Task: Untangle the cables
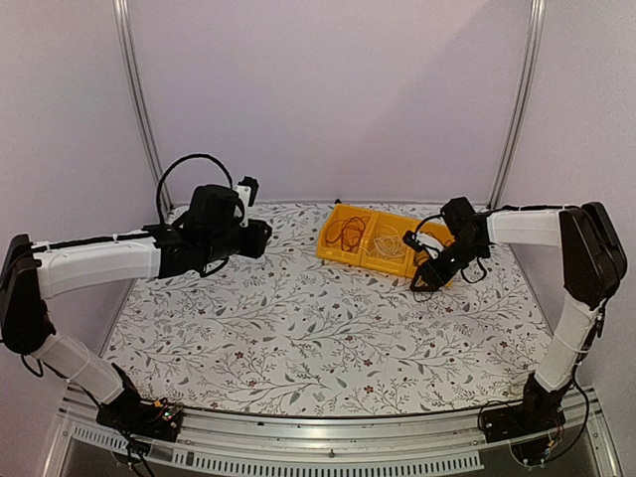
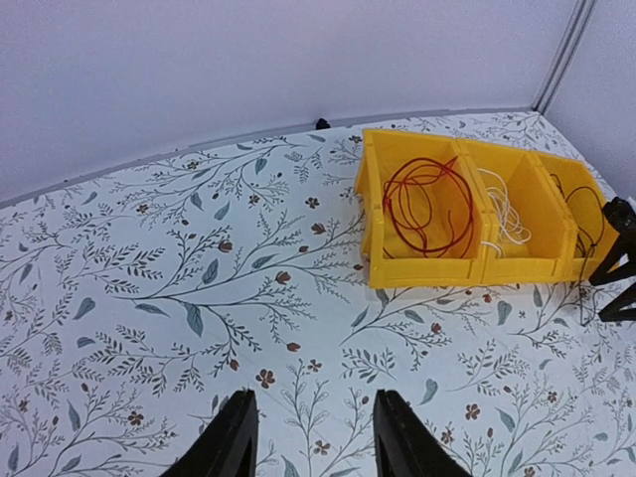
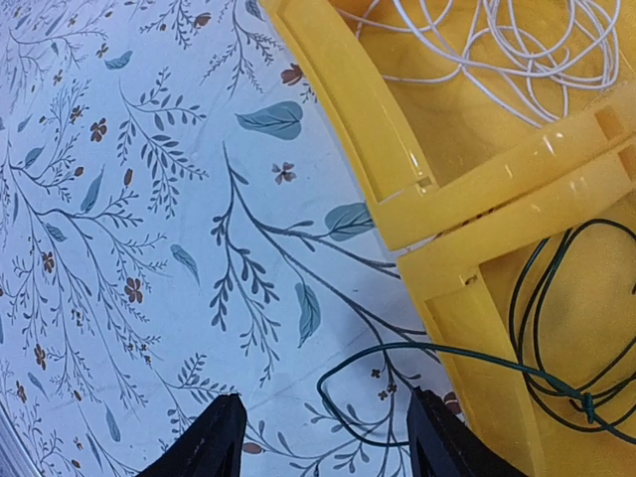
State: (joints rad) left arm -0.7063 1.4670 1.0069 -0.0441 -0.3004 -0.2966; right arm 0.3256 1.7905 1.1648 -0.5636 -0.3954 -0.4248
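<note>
Your right gripper (image 3: 328, 445) hangs with its fingers spread, clamping nothing. A loop of the dark green cable (image 3: 584, 401) spills over the yellow bin's (image 3: 348, 109) front wall onto the table (image 3: 149, 248), just ahead of the fingertips. The white cable (image 3: 497, 50) lies coiled in the middle compartment and the red-brown cable (image 2: 417, 214) in the left one. Your left gripper (image 2: 313, 447) is released too, over the floral table, well apart from the bin.

Two arms are showing white shells and black joints.
The left arm (image 1: 99, 263) and the right arm (image 1: 525, 227) are wearing smooth white casings between bulky black joint blocks; a thick black hose (image 1: 196, 156) is arching over the left wrist, and the left gripper (image 2: 313, 397) is showing two black, wedge-shaped fingers (image 2: 227, 445) with blunt tips.
</note>
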